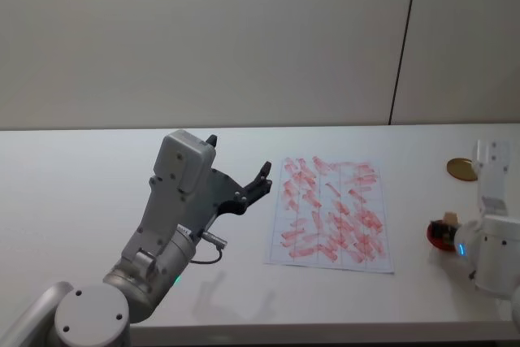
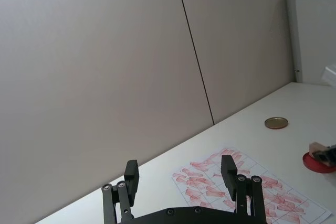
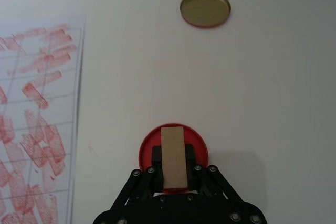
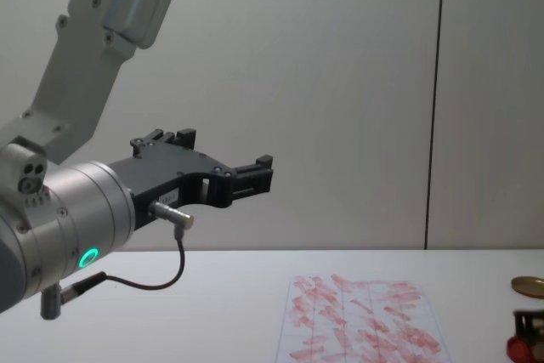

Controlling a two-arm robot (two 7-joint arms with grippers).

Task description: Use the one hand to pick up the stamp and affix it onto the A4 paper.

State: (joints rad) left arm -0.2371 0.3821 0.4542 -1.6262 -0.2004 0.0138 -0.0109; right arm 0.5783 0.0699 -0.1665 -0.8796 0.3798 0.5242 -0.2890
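Stamp point(image 3: 172, 145) is one small tan wooden block, and my right tool point(image 3: 174, 156) is closed on it, one finger on each long side. It is at the right part of the counter point(image 3: 262, 87), over the round red ink pad point(image 3: 199, 148). If it touches the pad, I cannot tell. Its long axis runs straight forward from my tool, toward the far edge of the counter, and its broad plain face is turned up to my wrist camera. I read no writing on this face.

Beyond the pad, well apart from it, lies one gold lid point(image 3: 205, 8), round and flat. To the left of the pad, with bare counter between, lies one A4 paper point(image 1: 329, 213) with a faint grid. Many red smeared marks cover it, and none can be read as letters.

My left tool point(image 2: 180, 174) hangs in the air left of the paper, with its two fingers spread and nothing between them. A small label point(image 4: 170, 197) on its body is too small to read.
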